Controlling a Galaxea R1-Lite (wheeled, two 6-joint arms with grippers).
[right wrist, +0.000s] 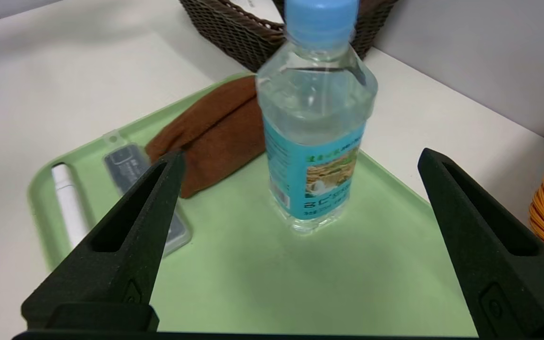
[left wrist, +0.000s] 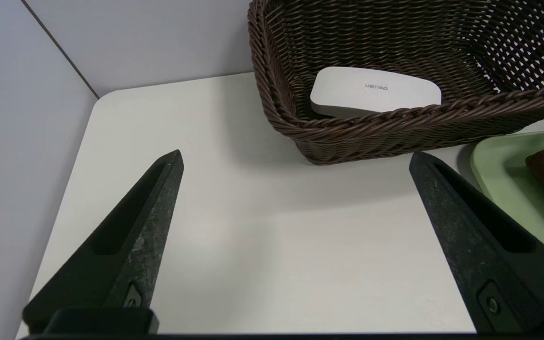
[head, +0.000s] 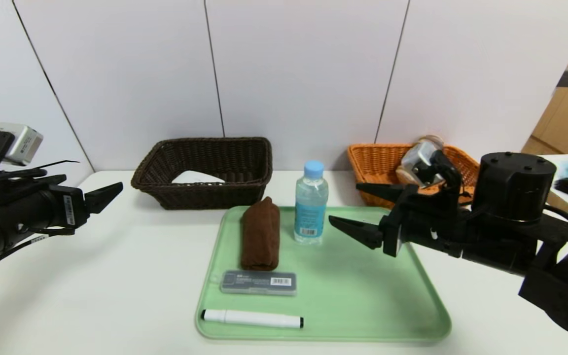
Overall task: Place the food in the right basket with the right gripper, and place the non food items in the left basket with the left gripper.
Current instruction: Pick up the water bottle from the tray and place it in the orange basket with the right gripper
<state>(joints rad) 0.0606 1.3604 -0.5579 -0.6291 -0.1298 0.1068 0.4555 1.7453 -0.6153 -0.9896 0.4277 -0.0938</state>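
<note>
Clear plastic water bottle (head: 310,203), blue-capped, stands upright on the green tray (head: 377,296); both grippers' fingers spread, empty.

Both arms were mostly matte black. The left gripper (head: 104,195) had long wedge-shaped fingers (left wrist: 135,245) with a grainy, slightly scuffed surface, a slot cut into each and a small screw near the base. A silver-grey boxy camera (head: 21,143) with a small label sat above it, thin black cables ran alongside, and a white barcode sticker marked the arm. The right gripper (head: 363,209) had the same pointed fingers (right wrist: 130,245), and behind it was a fat black cylindrical joint (head: 515,185) with small bolts on top.
</note>
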